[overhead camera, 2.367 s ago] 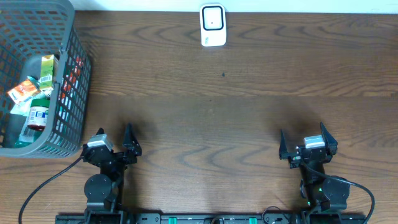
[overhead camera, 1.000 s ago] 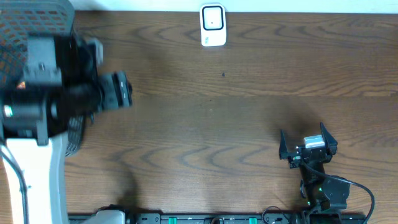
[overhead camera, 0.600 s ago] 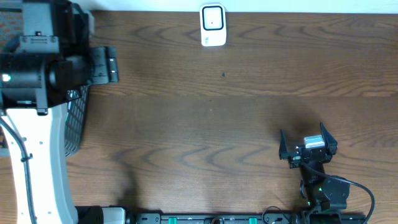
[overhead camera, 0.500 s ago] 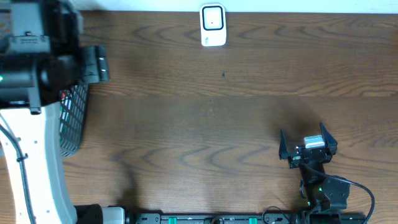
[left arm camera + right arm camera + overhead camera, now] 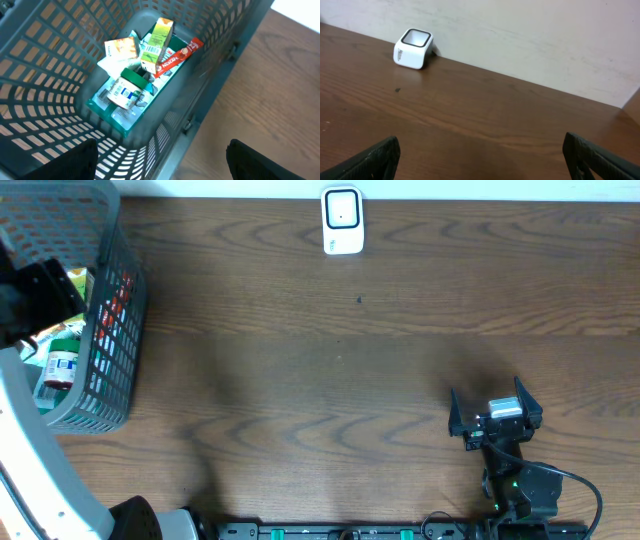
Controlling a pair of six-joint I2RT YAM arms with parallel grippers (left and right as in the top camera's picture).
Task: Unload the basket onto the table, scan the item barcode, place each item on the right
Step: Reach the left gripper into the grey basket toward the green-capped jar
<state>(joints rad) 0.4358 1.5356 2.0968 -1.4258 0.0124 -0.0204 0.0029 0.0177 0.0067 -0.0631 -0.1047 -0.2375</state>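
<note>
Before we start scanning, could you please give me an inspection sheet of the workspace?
Surface: brown wooden table.
Job's things: white scanner at the far edge; grey basket at left holding green-lidded jar, green carton, red wrapper, orange packet.
Clutter: one small dark speck.
Grippers: left tool open, empty, above the basket; right tool open, empty, near its base.
Cables: black cable by the right arm's base.
Surroundings: pale wall behind the table.

Plastic lattice basket [image 5: 50, 75], wood-grain table [image 5: 350, 380] — matt, glossy white scanner [image 5: 341, 220]
</note>
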